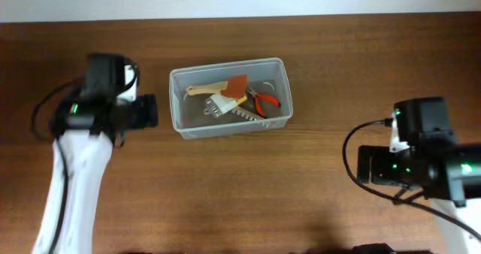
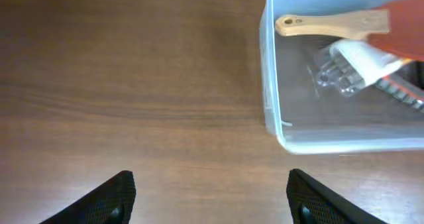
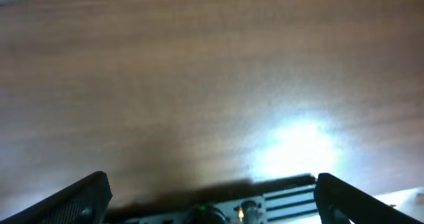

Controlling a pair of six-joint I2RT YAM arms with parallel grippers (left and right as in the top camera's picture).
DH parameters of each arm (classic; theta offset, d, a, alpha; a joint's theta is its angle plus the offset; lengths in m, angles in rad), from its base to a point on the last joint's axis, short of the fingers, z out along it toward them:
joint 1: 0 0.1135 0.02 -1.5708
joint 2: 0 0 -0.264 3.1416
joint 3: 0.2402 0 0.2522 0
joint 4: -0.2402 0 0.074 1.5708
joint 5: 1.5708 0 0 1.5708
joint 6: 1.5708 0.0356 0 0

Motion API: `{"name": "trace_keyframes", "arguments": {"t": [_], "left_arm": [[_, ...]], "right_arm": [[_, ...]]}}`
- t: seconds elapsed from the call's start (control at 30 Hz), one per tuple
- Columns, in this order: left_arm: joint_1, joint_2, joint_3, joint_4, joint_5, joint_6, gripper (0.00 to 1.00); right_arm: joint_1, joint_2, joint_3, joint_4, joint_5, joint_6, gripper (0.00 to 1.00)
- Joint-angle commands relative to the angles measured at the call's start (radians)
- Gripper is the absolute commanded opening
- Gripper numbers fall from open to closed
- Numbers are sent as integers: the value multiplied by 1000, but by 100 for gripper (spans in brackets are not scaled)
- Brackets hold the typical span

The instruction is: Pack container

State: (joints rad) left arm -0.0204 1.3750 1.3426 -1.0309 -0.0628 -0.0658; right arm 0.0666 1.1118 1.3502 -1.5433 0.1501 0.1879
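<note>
The container (image 1: 225, 128) sits mid-tabletop (image 1: 346, 58), and it's already loaded: a wooden-handled brush (image 1: 204, 89), red pliers (image 1: 264, 100) and other small tools lie inside. Nothing loose shows on the wood, so the packing looks close to done. The left claw (image 2: 211, 191) hangs just beside the container, well open and empty. The right claw (image 3: 212, 191) gapes wide, empty, well apart. No label or writing is readable.

The container (image 2: 270, 71) runs off the left wrist view's right edge.
</note>
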Motion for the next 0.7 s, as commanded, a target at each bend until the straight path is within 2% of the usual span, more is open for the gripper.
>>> {"name": "trace_keyframes", "arguments": {"t": [0.0,0.17,0.3,0.4,0.5,0.53,0.67], "left_arm": [[-1,-108,-85,5,-71,-9,75],[0,-223,-169,7,-135,-42,75],[18,-256,-221,7,-157,-54,76],[28,-258,-236,8,-192,-54,82],[28,-258,-236,8,-196,-53,84],[28,-258,-236,8,-196,-53,99],[28,-258,-236,7,-196,-54,99]], "right_arm": [[5,-11,-85,66,20,39,99],[5,-16,-203,275,32,57,99],[5,-13,-224,368,84,55,99],[5,-4,-227,446,125,52,99],[5,-4,-226,452,124,53,99],[5,-4,-226,452,124,53,99],[5,-3,-226,452,124,53,99]]}}
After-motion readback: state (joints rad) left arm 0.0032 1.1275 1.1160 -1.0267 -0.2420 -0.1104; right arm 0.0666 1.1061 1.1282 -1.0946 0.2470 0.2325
